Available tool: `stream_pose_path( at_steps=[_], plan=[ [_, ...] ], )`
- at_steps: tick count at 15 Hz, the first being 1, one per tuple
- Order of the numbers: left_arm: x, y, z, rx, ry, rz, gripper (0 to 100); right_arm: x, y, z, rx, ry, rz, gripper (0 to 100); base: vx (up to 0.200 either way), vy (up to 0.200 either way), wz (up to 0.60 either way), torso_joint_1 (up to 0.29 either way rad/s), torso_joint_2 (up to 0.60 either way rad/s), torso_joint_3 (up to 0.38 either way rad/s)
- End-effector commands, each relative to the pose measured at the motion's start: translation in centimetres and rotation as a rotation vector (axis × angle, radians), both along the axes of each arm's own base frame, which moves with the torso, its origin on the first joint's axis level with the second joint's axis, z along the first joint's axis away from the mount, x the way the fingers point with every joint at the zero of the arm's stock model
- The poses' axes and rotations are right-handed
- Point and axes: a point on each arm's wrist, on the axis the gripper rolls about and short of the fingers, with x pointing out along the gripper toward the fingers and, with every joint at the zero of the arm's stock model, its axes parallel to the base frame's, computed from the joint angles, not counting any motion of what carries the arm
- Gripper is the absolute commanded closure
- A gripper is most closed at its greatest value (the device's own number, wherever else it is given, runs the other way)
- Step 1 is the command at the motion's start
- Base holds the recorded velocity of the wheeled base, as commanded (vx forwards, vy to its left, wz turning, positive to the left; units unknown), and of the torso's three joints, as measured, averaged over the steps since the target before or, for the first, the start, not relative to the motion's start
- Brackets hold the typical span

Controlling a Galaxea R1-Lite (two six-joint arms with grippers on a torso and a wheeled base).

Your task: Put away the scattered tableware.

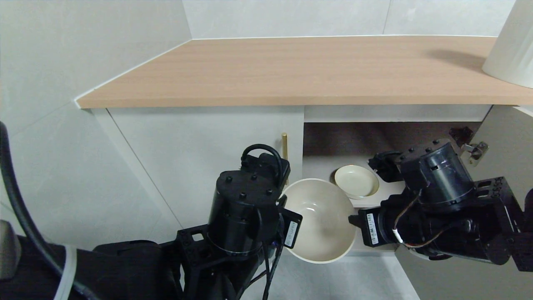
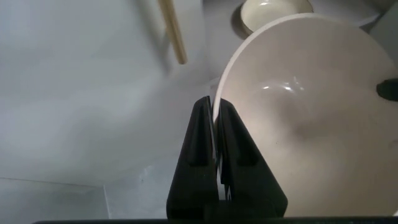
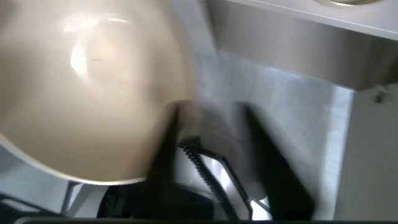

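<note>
A large cream bowl (image 1: 320, 221) (image 2: 311, 106) hangs in front of the open cabinet, below shelf level. My left gripper (image 2: 214, 118) is shut on its rim at the side nearest the closed door. In the right wrist view the bowl (image 3: 87, 93) lies just beside my right gripper (image 3: 211, 130), which stands open; whether one finger touches the bowl's wall is unclear. A small cream plate (image 1: 356, 181) (image 2: 273, 14) rests on the cabinet shelf (image 1: 391, 189) behind the bowl.
The left cabinet door (image 1: 200, 141) is closed and carries a brass handle (image 1: 285, 146) (image 2: 171, 31). The right door (image 1: 508, 125) is swung open beside my right arm. A wooden countertop (image 1: 312, 71) runs above, with a white container (image 1: 512, 46) at its right end.
</note>
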Motion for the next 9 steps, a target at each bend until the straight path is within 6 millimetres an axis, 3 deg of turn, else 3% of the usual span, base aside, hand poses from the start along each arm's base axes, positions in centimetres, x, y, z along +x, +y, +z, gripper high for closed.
stream_pose_path(
  at_steps=[1,9],
  plan=[
    [0.01,0.03,0.02,0.000,0.000,0.002,100,0.09,0.04,-0.26,-0.010,0.008,-0.003,100,0.000,0.000,0.00,0.000,0.00,0.000],
    [-0.01,0.04,-0.02,0.000,0.001,0.002,100,0.06,0.01,-0.16,-0.007,0.005,-0.003,100,0.000,0.000,0.00,0.000,0.00,0.000]
  ],
)
